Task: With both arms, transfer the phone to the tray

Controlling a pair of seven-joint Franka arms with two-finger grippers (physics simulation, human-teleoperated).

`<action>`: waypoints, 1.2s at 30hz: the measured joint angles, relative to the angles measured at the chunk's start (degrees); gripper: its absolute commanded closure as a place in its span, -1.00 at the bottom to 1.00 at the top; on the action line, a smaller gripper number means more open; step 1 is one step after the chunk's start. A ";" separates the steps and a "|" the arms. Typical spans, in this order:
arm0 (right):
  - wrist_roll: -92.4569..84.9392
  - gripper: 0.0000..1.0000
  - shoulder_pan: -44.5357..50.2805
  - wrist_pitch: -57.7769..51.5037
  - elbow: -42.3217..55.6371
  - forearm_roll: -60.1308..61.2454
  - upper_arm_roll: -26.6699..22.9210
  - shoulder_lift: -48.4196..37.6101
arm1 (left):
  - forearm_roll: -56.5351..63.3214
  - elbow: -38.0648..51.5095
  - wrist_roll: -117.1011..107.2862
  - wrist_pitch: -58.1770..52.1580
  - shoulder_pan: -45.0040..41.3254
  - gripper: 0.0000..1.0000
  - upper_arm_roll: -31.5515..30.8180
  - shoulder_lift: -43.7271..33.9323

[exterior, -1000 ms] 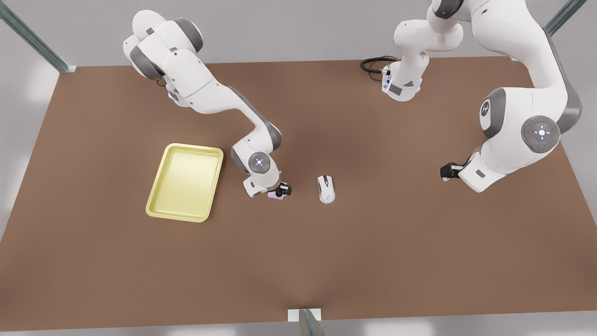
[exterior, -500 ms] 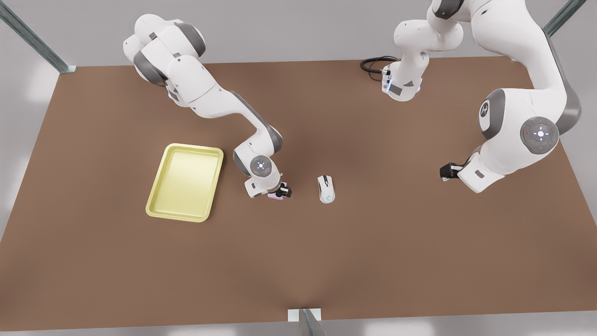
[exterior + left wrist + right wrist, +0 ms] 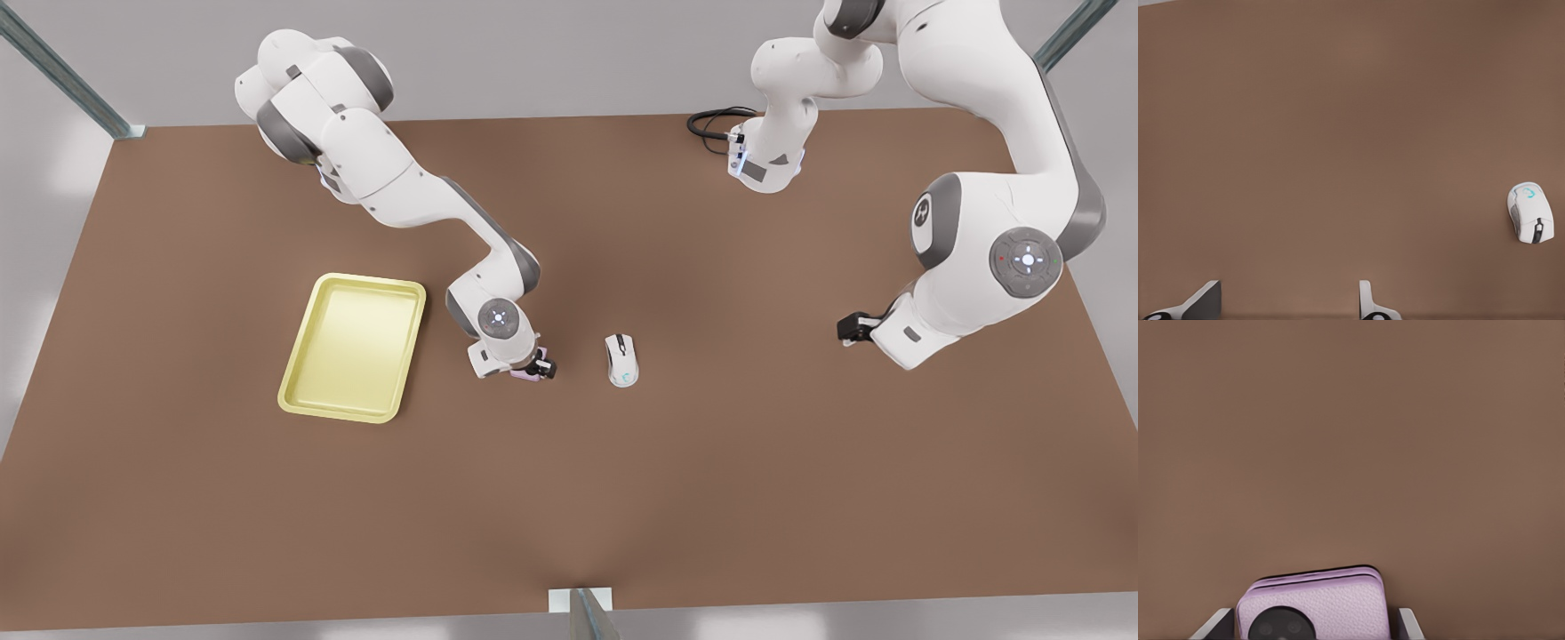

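Two arms, one grasp: the phone is being gripped, not yet carried.

Front view: right pincer (image 3: pixel 532 367) over the phone (image 3: pixel 524 374), mid-surface beside the tray (image 3: pixel 302 391); left pincer (image 3: pixel 849 329) waits near the opposite edge.
Left wrist view: fingers (image 3: pixel 1205 300) apart, mouse (image 3: pixel 1531 212) beyond.
Right wrist view: fingers (image 3: pixel 1218 623) flank the phone (image 3: pixel 1318 607); whether they are clamped on it, I cannot tell. Next comes lifting it toward the tray.

Soft even overhead light is covering the worktop (image 3: pixel 711 462); faint shadows are pooling under arms; no glare.
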 measured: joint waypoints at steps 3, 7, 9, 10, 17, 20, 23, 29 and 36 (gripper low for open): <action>0.14 -0.77 -0.02 0.01 0.09 -0.07 0.00 0.15 | 0.00 0.00 0.04 0.03 0.00 -1.00 0.00 0.03; 0.23 -0.68 -0.02 0.04 0.11 -0.07 0.00 0.18 | 0.02 0.00 0.08 0.05 0.00 -1.00 0.00 0.03; 0.26 -0.61 -0.02 0.05 0.12 -0.06 0.00 0.18 | 0.02 0.00 0.09 0.04 0.04 -1.00 0.11 0.03; 0.25 -0.55 -0.02 0.08 0.11 -0.03 0.00 0.18 | 0.01 0.00 0.09 0.03 0.08 -1.00 0.14 0.04; 0.14 -0.55 -0.02 0.23 0.11 0.08 0.00 0.18 | -0.04 0.05 0.12 0.06 0.09 -1.00 0.18 0.45; 0.08 -0.50 -0.02 0.28 0.18 0.13 0.00 0.16 | -0.07 0.02 0.13 0.18 0.09 -1.00 0.18 0.57; 0.02 -0.50 -0.02 0.32 0.19 0.19 0.00 0.14 | -0.08 0.00 0.14 0.28 0.09 -1.00 0.18 0.82; -0.12 -0.50 -0.03 0.08 0.21 0.22 -0.02 -0.43 | -0.13 0.00 0.16 0.41 0.13 -1.00 0.22 0.99; -0.32 -0.48 -0.10 -0.15 0.23 0.22 -0.06 -0.54 | -0.24 0.08 0.12 0.44 0.10 -1.00 0.20 0.92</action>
